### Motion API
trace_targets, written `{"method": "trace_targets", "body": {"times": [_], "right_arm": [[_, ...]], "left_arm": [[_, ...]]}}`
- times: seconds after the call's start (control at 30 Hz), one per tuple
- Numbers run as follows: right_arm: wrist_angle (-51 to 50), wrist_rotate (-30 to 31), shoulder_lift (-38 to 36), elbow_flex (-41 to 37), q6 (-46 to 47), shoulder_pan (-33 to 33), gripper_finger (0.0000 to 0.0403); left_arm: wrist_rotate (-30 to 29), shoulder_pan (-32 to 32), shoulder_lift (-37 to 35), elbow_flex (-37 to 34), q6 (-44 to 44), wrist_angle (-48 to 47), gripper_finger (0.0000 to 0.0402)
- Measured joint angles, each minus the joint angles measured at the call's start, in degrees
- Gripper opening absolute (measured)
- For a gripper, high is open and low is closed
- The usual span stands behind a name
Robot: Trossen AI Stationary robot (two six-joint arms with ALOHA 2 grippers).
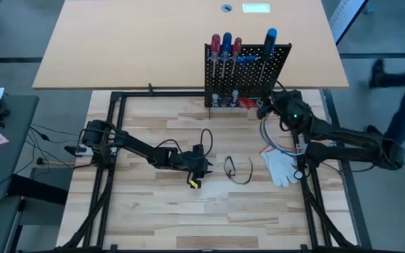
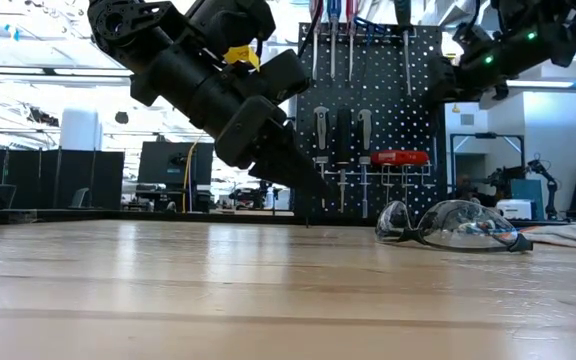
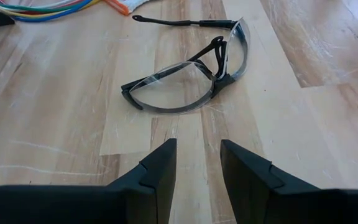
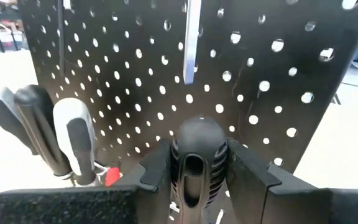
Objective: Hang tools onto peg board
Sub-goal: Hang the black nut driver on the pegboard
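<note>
Nearest the lens in the right wrist view: right gripper, fingers pinching a black-handled screwdriver by its ribbed, rounded handle, just in front of the peg board. Seen from above, same gripper at about one o'clock from the table's middle, close against the board's lower right corner. Peg board upright at twelve o'clock on the far edge of the wooden table, already carrying tools: red- and blue-handled screwdrivers along the top row, one more blue-handled screwdriver toward the right, black and grey handles standing in the ring holders at the bottom. Near the table's centre, left gripper angled down, tips close above the wood; fingers parted with a modest gap, nothing between them. Clear safety glasses lying just beside it at three o'clock, apart from the fingertips. White glove farther out at three o'clock, flat on the wood, with a bundle of coloured cables at its far edge, under the right arm.
</note>
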Motion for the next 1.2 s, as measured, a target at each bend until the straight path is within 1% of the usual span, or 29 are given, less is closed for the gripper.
{"method": "trace_targets", "body": {"times": [0.27, 0.4, 0.63, 0.9, 1.03, 1.2], "right_arm": [[0.8, -0.3, -4.9, 0.0, -0.1, 0.9, 0.0117], [0.6, -0.3, -4.6, 0.0, -0.7, 0.9, 0.0117], [0.1, -0.4, 1.9, 0.0, 0.3, 0.6, 0.0118], [0.2, -0.9, 10.0, 0.0, 0.6, -2.7, 0.0118], [0.7, -1.2, 12.4, 0.1, 0.6, -3.5, 0.0119], [0.8, -0.7, 13.3, 0.2, 1.3, -3.5, 0.0121]], "left_arm": [[0.0, 0.0, 0.0, 0.0, 0.0, 0.3, 0.0121], [0.0, 0.0, 0.0, 0.0, 0.0, 0.3, 0.0121], [0.0, 0.0, 0.0, 0.0, 0.0, 0.5, 0.0121], [0.0, 0.0, 0.0, 0.0, 0.0, 0.5, 0.0121], [0.0, 0.0, 0.0, 0.0, 0.0, 0.5, 0.0121], [0.0, 0.0, 0.0, 0.0, 0.0, 0.5, 0.0121]]}}
